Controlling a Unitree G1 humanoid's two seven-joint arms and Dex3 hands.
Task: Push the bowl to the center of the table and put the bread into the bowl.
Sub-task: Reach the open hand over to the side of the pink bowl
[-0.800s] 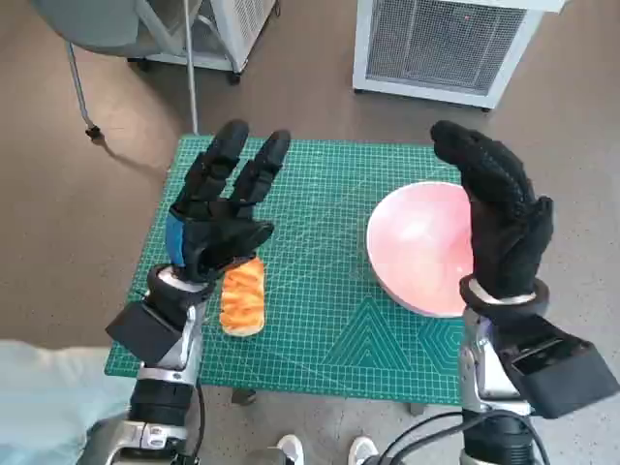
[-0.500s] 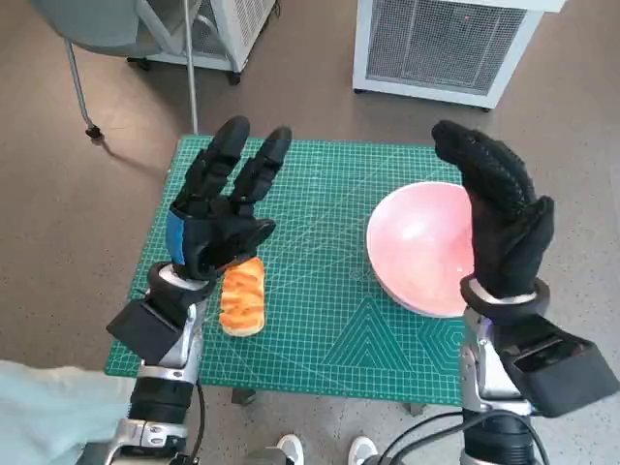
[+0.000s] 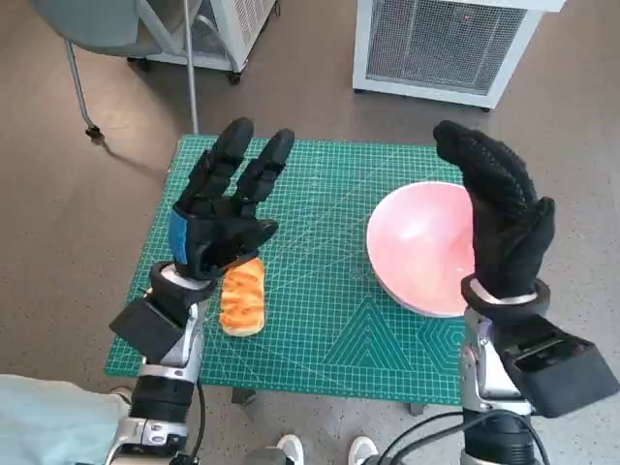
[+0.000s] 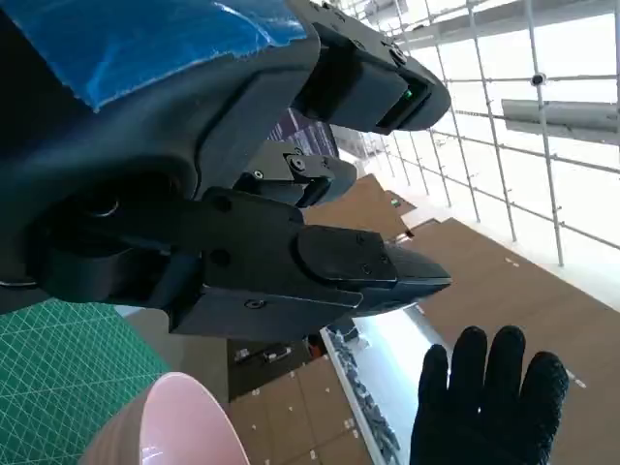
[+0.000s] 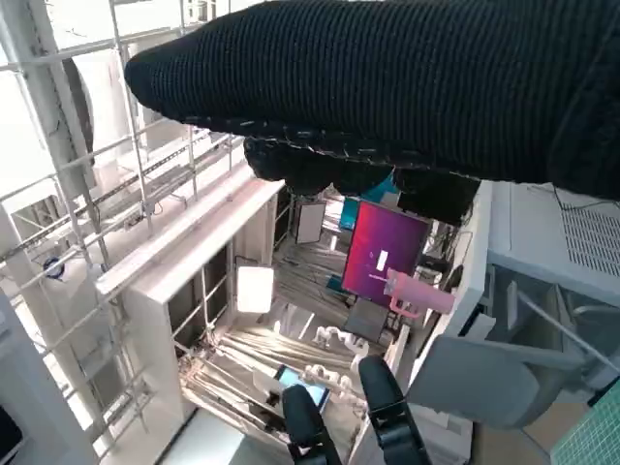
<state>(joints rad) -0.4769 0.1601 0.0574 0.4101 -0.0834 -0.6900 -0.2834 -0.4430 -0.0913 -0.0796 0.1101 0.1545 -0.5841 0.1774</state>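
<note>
no readable writing on bowl (image 3: 421,247) or bread (image 3: 242,295), perhaps too small; left hand (image 3: 221,208) and right hand (image 3: 499,218) spread, empty.

I see the bread (image 3: 243,296) on the table (image 3: 320,339) near its left edge, toward the front. Bowl (image 3: 423,248) sits at the right edge, approx. mid-depth. Left hand (image 3: 220,215) is above the bread's far end; right hand (image 3: 502,224) over the bowl's right rim.
</note>
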